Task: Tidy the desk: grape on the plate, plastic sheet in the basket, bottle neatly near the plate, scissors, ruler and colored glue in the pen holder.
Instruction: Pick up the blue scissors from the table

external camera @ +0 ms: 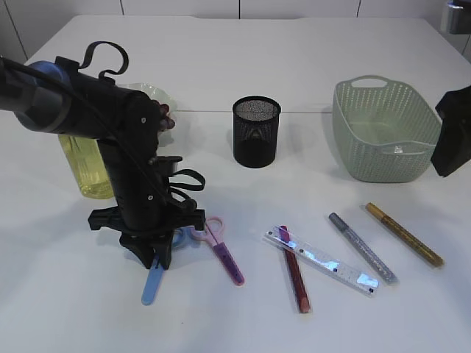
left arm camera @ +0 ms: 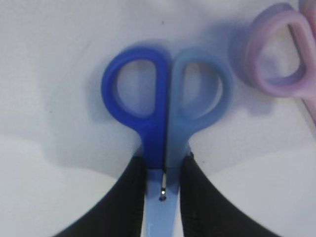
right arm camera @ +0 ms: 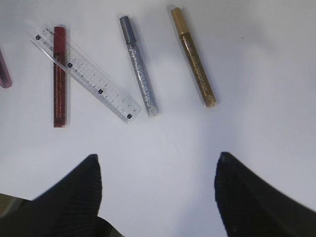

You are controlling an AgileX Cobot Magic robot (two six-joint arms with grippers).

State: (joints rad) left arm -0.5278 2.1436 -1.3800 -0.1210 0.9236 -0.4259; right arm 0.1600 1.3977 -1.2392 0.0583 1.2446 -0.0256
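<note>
My left gripper [external camera: 157, 254] points down at the table, shut on the blue scissors [external camera: 151, 284]. In the left wrist view, the left gripper [left arm camera: 165, 159] has both black fingers [left arm camera: 131, 197] pressed against the blue scissors [left arm camera: 153, 133] just below the handles. Pink scissors [external camera: 225, 254] lie next to them. A clear ruler [external camera: 324, 262] lies across a red glue pen [external camera: 295, 273], with silver [external camera: 362, 248] and gold [external camera: 405, 234] glue pens to the right. My right gripper [right arm camera: 158, 159] hangs open above bare table. The black mesh pen holder [external camera: 256, 131] stands mid-table.
A pale green basket [external camera: 383, 132] stands at the right, with the right arm [external camera: 454, 132] beside it. A yellow bottle [external camera: 85, 163] and a greenish plate [external camera: 154, 93] sit behind the left arm, mostly hidden. The grape is visible on the plate; the plastic sheet is not clearly visible.
</note>
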